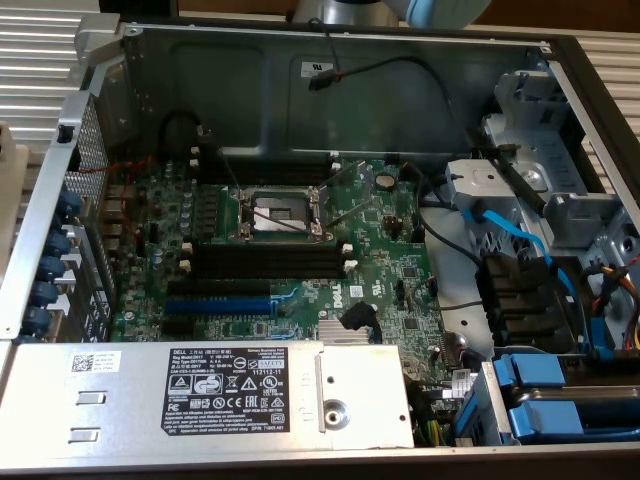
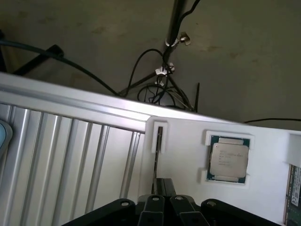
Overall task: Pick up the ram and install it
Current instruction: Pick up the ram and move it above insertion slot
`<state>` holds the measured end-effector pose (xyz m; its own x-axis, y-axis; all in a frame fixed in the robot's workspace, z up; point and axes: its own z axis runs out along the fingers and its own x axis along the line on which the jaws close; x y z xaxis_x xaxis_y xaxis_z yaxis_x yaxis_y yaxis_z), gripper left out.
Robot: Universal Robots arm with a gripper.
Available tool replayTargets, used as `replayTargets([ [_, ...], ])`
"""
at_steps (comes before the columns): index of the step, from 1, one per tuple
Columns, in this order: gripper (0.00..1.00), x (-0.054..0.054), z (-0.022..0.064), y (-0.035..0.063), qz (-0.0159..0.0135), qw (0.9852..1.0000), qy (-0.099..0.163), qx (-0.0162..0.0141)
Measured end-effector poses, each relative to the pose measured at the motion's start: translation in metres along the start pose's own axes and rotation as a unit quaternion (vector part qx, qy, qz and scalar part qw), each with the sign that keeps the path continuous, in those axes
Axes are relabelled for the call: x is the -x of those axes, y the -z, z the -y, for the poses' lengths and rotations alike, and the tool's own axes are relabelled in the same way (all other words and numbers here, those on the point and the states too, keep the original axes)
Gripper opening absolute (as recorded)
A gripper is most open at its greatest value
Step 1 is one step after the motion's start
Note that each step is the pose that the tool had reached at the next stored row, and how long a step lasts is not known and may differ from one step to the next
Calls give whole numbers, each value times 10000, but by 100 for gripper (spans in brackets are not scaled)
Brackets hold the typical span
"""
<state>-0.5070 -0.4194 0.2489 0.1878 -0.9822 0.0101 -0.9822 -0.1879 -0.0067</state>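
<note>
**A:** What holds what here?

**B:** The open computer case (image 1: pixel 560 60) holds the motherboard (image 1: pixel 300 300). A processor socket (image 1: pixel 280 213) sits at the board's middle, and a labelled power supply (image 1: pixel 230 395) lies along the near edge. In the wrist view, a white tray (image 2: pixel 188 150) rests on the ribbed table (image 2: pixel 70 155). Its square pocket holds a processor (image 2: pixel 229 160). Its narrow pocket (image 2: pixel 159 139) holds a thin dark strip seen edge-on, and I cannot tell what that is.

**A:** And the ram?

**B:** The ram (image 2: pixel 294 193) lies flat in the tray, a green board cut off by the picture's edge. It is near the processor, on the side away from the narrow pocket.

**A:** Counts?

**B:** There is one processor and one green stick. On the board I count four long black slots (image 1: pixel 265 255), two on each side of the socket. There is also one blue slot (image 1: pixel 218 303). Two blue drive caddies (image 1: pixel 545 395) sit in the case's corner, at the exterior view's right.

**A:** The claw?

**B:** The claw (image 2: pixel 164 186) is clenched, fingers pressed together, over the tray just beside the narrow pocket. Whether anything is pinched between them I cannot tell.
</note>
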Motion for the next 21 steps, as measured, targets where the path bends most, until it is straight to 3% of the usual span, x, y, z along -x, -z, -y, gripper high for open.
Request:
replayTargets([
  [11, 12, -14, -2, -1, 12, 10000, 1, -3],
  [12, 18, -15, -2, -2, 13, 10000, 1, -3],
  [14, 18, -17, -3, -2, 15, 10000, 1, -4],
  [15, 25, -18, -3, -1, 16, 10000, 1, -4],
  [21, 25, -25, -4, -1, 22, 10000, 0, -5],
])
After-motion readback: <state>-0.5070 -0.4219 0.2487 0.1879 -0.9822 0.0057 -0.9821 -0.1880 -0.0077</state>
